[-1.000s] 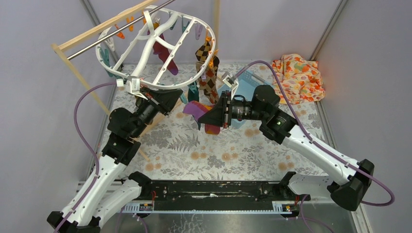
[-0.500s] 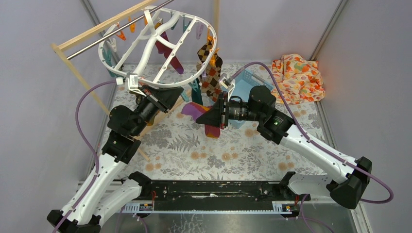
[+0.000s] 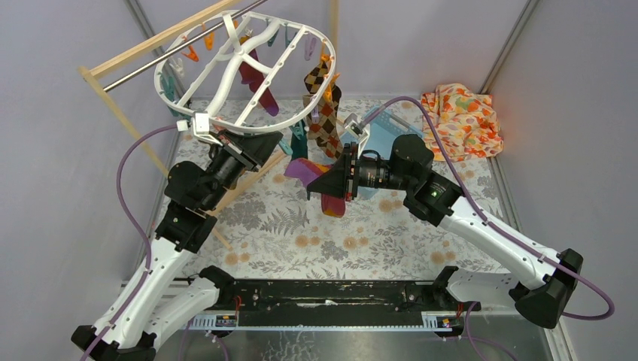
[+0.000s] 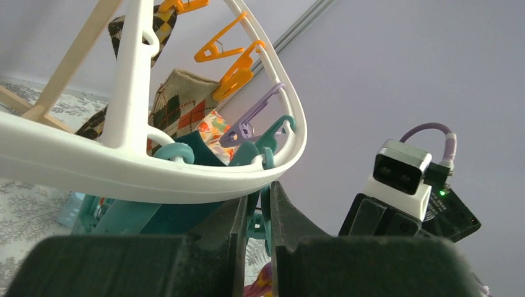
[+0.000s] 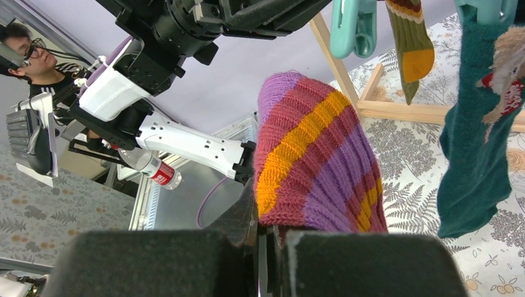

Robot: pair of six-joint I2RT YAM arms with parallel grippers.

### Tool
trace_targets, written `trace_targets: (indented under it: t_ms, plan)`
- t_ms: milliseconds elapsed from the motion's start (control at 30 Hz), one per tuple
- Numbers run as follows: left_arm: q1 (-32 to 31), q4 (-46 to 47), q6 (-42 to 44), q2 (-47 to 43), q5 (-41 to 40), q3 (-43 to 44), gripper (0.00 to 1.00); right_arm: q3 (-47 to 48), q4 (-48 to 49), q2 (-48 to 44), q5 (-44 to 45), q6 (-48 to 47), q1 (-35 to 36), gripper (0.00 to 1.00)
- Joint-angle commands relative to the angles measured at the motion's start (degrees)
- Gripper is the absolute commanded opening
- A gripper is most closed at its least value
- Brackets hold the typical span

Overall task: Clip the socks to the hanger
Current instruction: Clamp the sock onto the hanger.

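Over at ten o'clock on the table (image 3: 316,233) stood the wooden rack (image 3: 150,42), and off its rod hung the hanger (image 3: 223,71), tilted, with its near rim dipping toward the arms. Right under that rim, there was the left gripper (image 4: 255,241), reaching up, fingers pinched close together with a teal peg (image 4: 260,213) caught between them, just below the white frame. On round the rim toward one o'clock, an argyle sock (image 3: 325,120) was already clipped and hanging down, and a teal sock (image 5: 477,142) dangled from another peg just beside it. And at the middle of the table, at about five o'clock from the hanger, the right gripper (image 5: 267,247) pointed left toward its partner, jaws clamped tight on the striped sock (image 5: 316,161), maroon and purple with an orange band, its free end arching up and over the fingers, close to the teal sock but not touching it. Behind that arm sat a blue basket (image 3: 385,128), and out at two o'clock, against the back wall, the orange floral cloth (image 3: 460,113) lay crumpled.
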Motion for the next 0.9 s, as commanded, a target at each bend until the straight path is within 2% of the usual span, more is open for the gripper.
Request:
trace_targets:
  t_ms: [0, 400, 867]
  plan:
    - [-0.26, -0.44, -3.84, 0.15, -0.94, 2.70, 0.00, 1.26, 1.63, -0.63, 1.30, -1.22, 0.53, 0.00]
    - [-0.26, -2.07, -7.26, -0.84, -0.23, 4.29, 0.00, 2.07, 2.68, 1.32, 1.65, -1.81, 0.51, 0.00]
    - [-0.22, -3.50, -7.11, -1.59, -0.03, 4.33, 0.00, 5.91, 2.03, 2.63, 1.81, -3.27, 0.48, 0.00]
